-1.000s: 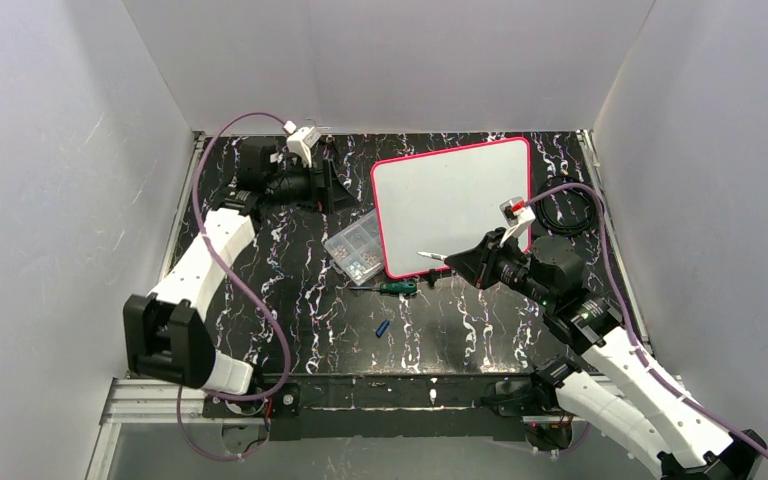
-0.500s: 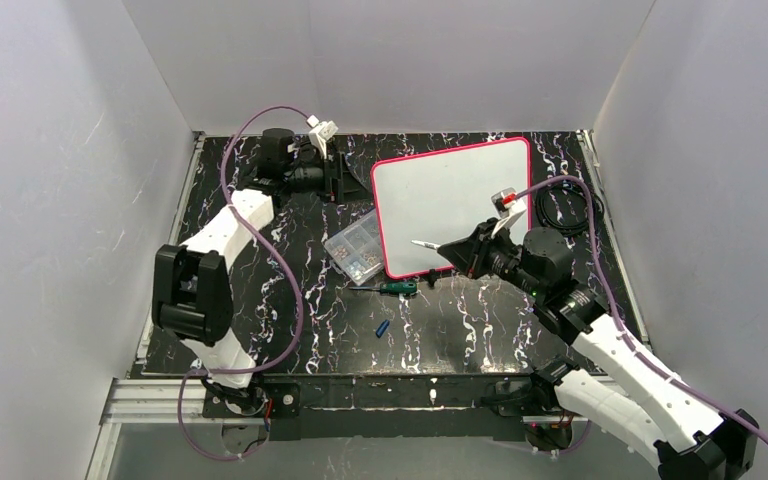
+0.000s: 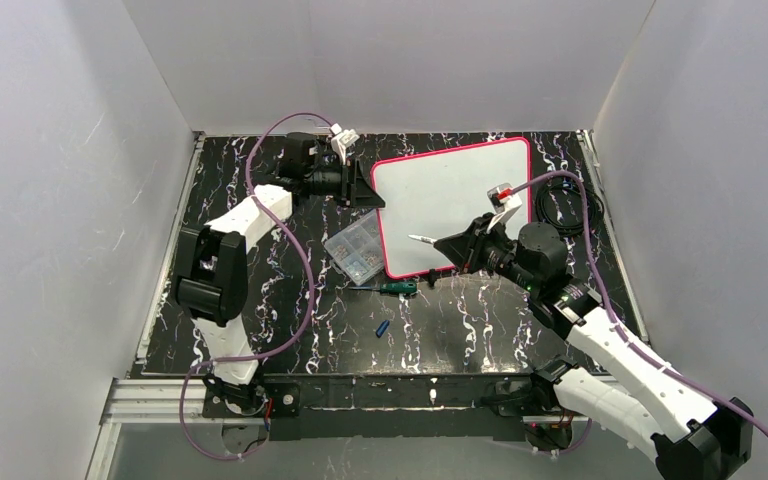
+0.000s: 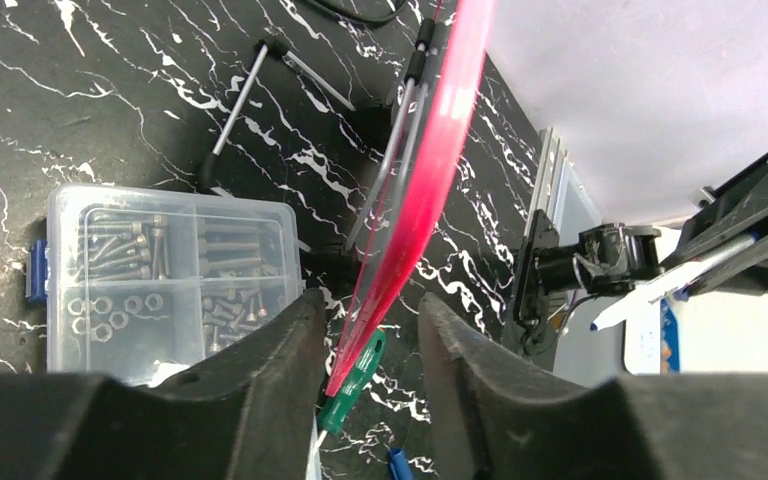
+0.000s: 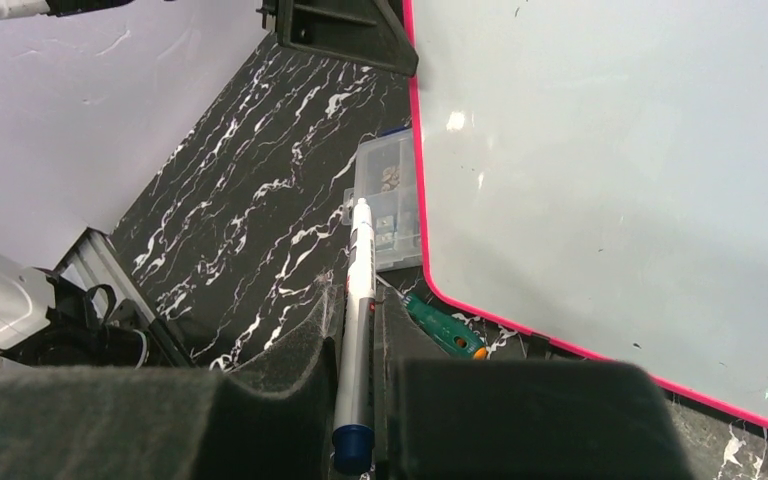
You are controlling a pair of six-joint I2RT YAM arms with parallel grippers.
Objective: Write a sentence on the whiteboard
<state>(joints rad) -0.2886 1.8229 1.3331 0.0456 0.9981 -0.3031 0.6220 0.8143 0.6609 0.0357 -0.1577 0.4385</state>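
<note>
Both arms stretched forward, grippers pointing toward each other.
Left gripper [image 3: 365, 190] points right, jaws partly apart; right gripper [image 3: 448, 245] points left, jaws pinched on a marker [image 5: 358, 290].

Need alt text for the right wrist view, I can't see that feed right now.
The right tool grips a white marker, its far end near the edge of a blank, pink-rimmed whiteboard. A clear screw box and a green screwdriver lie by that edge.

My whiteboard [image 3: 450, 205] stands propped up on the far right part of the table [image 3: 460, 320], slightly askew: a white rectangle with a thin pink-red rim, rounded corners and a plain white face. Its left edge runs between the parted fingers of my left claw [image 4: 368, 310]
</note>
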